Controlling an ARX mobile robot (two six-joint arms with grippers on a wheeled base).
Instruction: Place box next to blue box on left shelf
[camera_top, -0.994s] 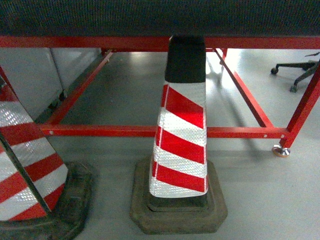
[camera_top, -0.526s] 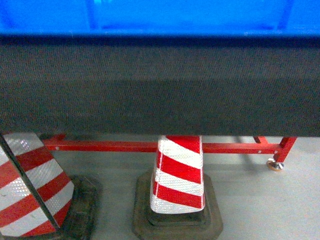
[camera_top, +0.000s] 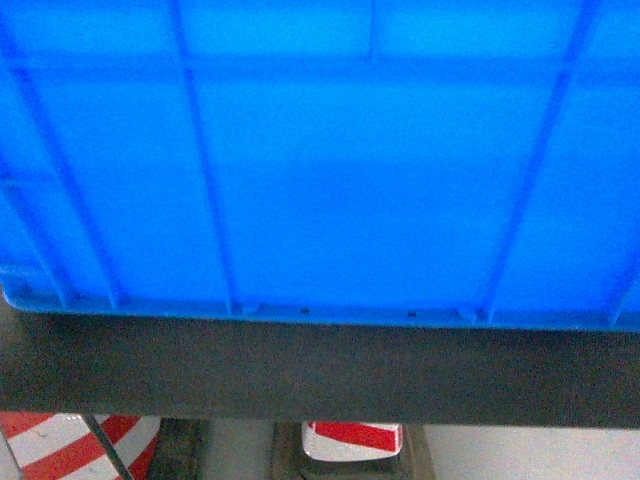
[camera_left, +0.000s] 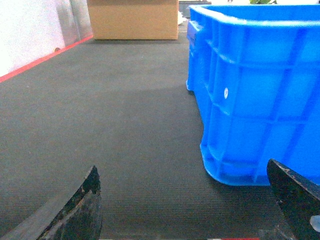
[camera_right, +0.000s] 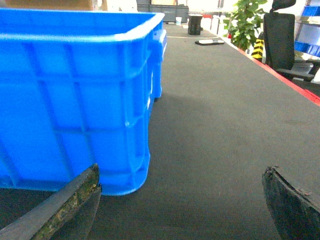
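while the box (camera_top: 330, 170) fills nearly the whole head view, we see it sitting on a dark grey mat (camera_left: 110, 125) that covers a table, with neither of our grippers touching it. in the left wrist view the left gripper (camera_left: 192, 205) hangs low over the mat with its fingers (camera_left: 82, 210) spread wide apart, and the box stands at about 2 o'clock from it, its near corner close to the right-hand finger but apart from it. in the right wrist view the right gripper (camera_right: 182, 205) is likewise spread wide with nothing between its fingers (camera_right: 70, 202); the box (camera_right: 75, 95) lies at about 10 o'clock, its near corner just beyond the left-hand finger, and we cannot tell whether finger and box touch there.

the box is bright blue plastic with a thick rolled rim, vertical ribs crossed by horizontal bands on its walls, and a small pale hole in the side facing the left wrist camera. its top is open; from these low angles we cannot see inside it.

at 12 o'clock beyond the left gripper a cardboard carton (camera_left: 132, 20) stands at the far end of the mat. a red edge strip (camera_right: 280, 75) runs along the mat's border. below the table edge in the head view we see two red-and-white striped cones (camera_top: 352, 435). beyond the right gripper, at about 1 o'clock, stand a green plant (camera_right: 245, 22) and a black chair (camera_right: 280, 40).
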